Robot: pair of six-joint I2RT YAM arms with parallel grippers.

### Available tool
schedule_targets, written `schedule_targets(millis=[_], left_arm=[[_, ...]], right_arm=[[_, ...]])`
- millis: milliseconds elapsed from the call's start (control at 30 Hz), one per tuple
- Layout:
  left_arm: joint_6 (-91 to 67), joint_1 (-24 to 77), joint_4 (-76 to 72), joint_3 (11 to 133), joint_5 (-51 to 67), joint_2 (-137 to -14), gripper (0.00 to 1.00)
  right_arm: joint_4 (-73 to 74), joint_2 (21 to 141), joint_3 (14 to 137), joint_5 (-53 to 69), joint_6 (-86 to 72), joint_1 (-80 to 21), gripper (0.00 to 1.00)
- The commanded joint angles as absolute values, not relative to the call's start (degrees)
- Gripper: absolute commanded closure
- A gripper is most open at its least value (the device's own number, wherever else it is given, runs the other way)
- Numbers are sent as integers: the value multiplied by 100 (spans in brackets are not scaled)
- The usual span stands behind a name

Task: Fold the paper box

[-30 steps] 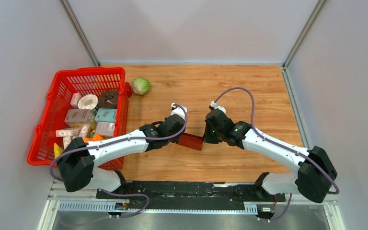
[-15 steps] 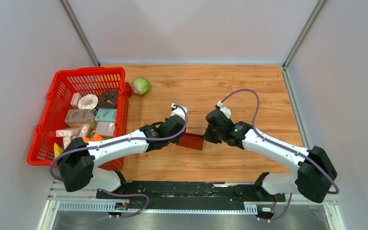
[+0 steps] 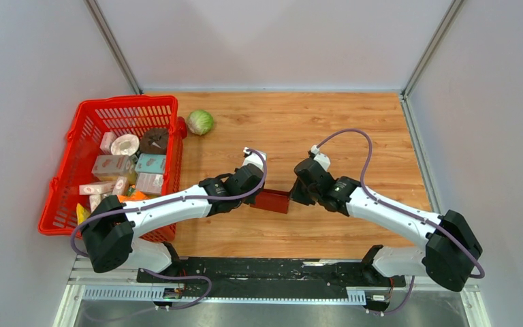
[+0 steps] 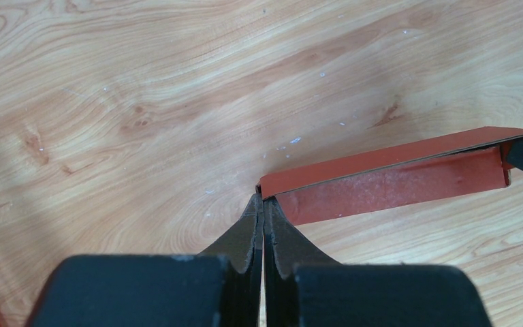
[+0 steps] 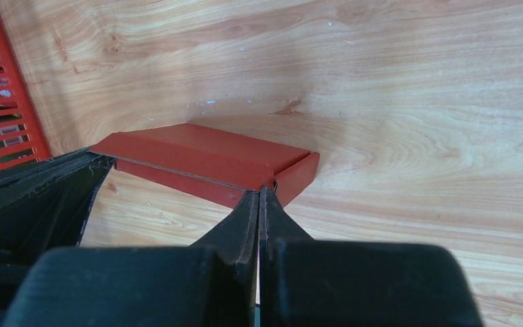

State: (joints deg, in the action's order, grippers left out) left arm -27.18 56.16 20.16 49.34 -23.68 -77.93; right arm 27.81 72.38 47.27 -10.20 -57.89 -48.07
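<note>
Paper box: we are holding the dark red paper box (image 3: 271, 201) between our two tools. It is sitting over the middle of the wooden surface (image 3: 327, 122), closer to the near edge than to the far one.
Box shape: we are seeing it running long and low from left to right, with a flat top panel, a narrow side wall folded down along its length, and a short wall at its right end.
Left tool: we are pinching with the left tool (image 4: 263, 201). Its two fingers are pressing flat together on the thin cardboard at the box's left corner.
Right tool: we are pinching with the right tool (image 5: 259, 194). Its fingers are clamping tight on the box's edge at the right end, just beside the short end wall.
Contact with the surface: we are not managing to tell whether the box is resting on the wood or hanging just above it. In the right wrist view a soft shadow is lying under it.
Arms: we are reaching both inward from the near corners, so the tools are facing each other across the box.
Basket: we are seeing the red basket (image 3: 126, 101) standing at the left side of the surface, well apart from the box, with pastel cartons (image 3: 112, 165) lying inside it.
Cabbage: we are seeing a green cabbage (image 3: 200, 122) lying just beside the basket's far right corner, well apart from the box.
</note>
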Motion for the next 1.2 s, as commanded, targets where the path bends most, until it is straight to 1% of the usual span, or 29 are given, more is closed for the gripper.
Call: schedule_targets(millis=[0,200,433,600,633,667,733,767,833,867,933,967,1033,1067,1133,1167], left_arm=[[-2891,5713,1820,4931,-2250,-7691,100],[-3067,5774,1574,4659,-2399,-7541,100],[-3339,5932,1380,4229,-2830,-7260,100],[-3550,6082,1327,4069,-3233,-7189,100],[-3586,6134,1345,4078,-3287,-7207,100],[-3621,6161,1388,4087,-3357,-7242,100],[-3761,6205,1485,4096,-3506,-7260,100],[-3814,6205,1529,4104,-3542,-7268,100],[-3911,6231,1591,4113,-3656,-7269,100],[-3955,6249,1617,4113,-3691,-7269,100],[-4087,6258,1679,4113,-3770,-7260,100],[-4096,6275,1679,4105,-3779,-7268,100],[-4157,6302,1696,4104,-3832,-7286,100],[-4149,6310,1688,4113,-3841,-7295,100],[-4131,6337,1731,4148,-3867,-7321,100],[-4148,6346,1749,4166,-3876,-7339,100]], right_arm=[[2453,7119,4317,-967,-5004,-4939,100],[1741,6987,3841,-975,-4457,-5106,100],[1617,6943,3744,-1862,-3710,-5589,100],[1511,6733,3577,-1697,-3656,-5643,100],[1634,6698,3629,-1644,-3735,-5651,98],[1965,6662,3717,-1609,-3831,-5634,90],[2353,6522,4007,-1373,-4209,-5581,77],[2686,6452,4086,-1267,-4349,-5520,67],[2873,6154,4148,-934,-4841,-5458,60],[3013,6039,4122,-845,-5043,-5345,49],[3128,5775,3930,-408,-5804,-5134,37],[3024,5687,3781,-187,-6062,-4889,28],[2560,5476,3264,654,-6981,-4659,21],[2001,5441,3130,903,-7327,-4441,18],[1479,5405,2989,1168,-7715,-4360,15],[1424,5431,3128,1117,-7900,-4342,8]])
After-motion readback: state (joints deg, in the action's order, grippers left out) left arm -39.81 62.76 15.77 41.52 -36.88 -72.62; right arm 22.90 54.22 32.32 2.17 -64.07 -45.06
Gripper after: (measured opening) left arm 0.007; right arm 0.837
